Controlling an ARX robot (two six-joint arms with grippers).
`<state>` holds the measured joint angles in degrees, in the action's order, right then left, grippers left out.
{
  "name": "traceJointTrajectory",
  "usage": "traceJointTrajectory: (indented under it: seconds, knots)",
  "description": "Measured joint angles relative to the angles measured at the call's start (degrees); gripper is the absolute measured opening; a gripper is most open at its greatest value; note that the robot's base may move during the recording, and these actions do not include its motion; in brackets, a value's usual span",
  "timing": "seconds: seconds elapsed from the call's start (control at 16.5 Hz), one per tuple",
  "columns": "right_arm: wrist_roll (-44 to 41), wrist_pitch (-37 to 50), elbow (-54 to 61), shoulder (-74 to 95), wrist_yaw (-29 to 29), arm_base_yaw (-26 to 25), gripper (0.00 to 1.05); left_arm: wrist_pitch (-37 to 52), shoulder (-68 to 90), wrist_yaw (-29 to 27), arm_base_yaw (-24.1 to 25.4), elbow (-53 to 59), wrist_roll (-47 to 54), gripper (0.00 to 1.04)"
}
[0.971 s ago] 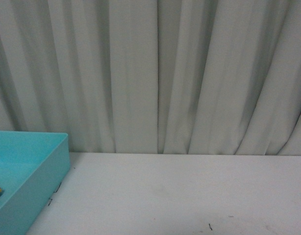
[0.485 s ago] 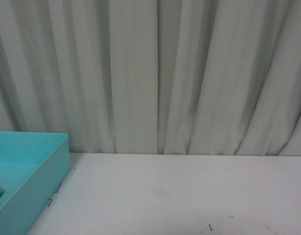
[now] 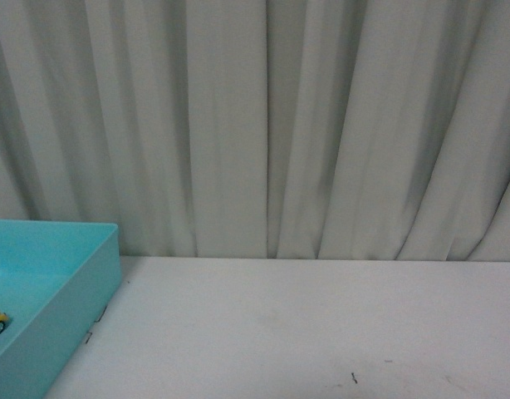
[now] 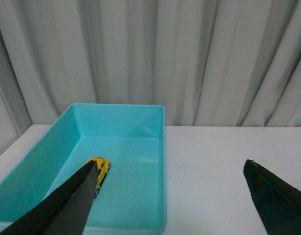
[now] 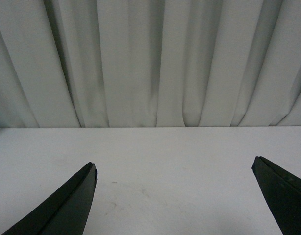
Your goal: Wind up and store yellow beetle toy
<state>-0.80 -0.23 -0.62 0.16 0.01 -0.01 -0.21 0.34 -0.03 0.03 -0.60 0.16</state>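
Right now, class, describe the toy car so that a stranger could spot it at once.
Find the white table in front of the grey curtain, then the turquoise bin at its left end. The yellow beetle toy lies on the bin's floor, the only thing inside it.

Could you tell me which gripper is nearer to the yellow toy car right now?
Left. The left gripper hangs open beside the bin holding the car; the right gripper faces bare table, no car in its view.
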Motion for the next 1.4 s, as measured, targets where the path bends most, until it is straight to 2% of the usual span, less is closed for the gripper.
traceJointTrajectory:
  seconds: [0.06, 0.12, 1.4]
  knots:
    - [0.00, 0.00, 0.00, 0.00, 0.00, 0.00, 0.98, -0.02, 0.00, 0.00, 0.00, 0.00, 0.04, 1.00]
    - [0.00, 0.02, 0.00, 0.00, 0.00, 0.00, 0.98, 0.00, 0.00, 0.00, 0.00, 0.00, 0.00, 0.97]
    - [0.00, 0.02, 0.00, -0.02, 0.00, 0.00, 0.98, 0.00, 0.00, 0.00, 0.00, 0.00, 0.00, 0.98]
